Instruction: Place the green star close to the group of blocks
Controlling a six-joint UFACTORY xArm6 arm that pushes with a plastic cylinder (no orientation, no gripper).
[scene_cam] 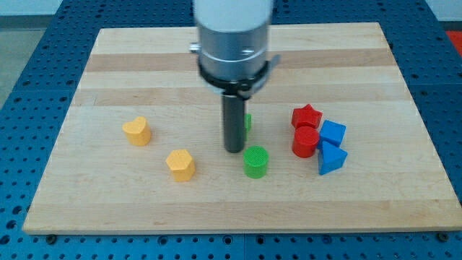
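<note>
The green star [247,122] is mostly hidden behind my rod; only a small green edge shows at the rod's right side. My tip [233,150] touches the board just in front of the star, to its lower left. A green cylinder [255,161] stands just to the tip's lower right. The group of blocks lies to the right: a red star [306,116], a red cylinder [304,142], a blue block [333,133] and a blue triangular block [331,159], all close together.
A yellow heart-shaped block [136,131] and a yellow hexagonal block [181,165] sit at the view's left. The wooden board [130,58] lies on a blue pegboard table; its edges frame the scene.
</note>
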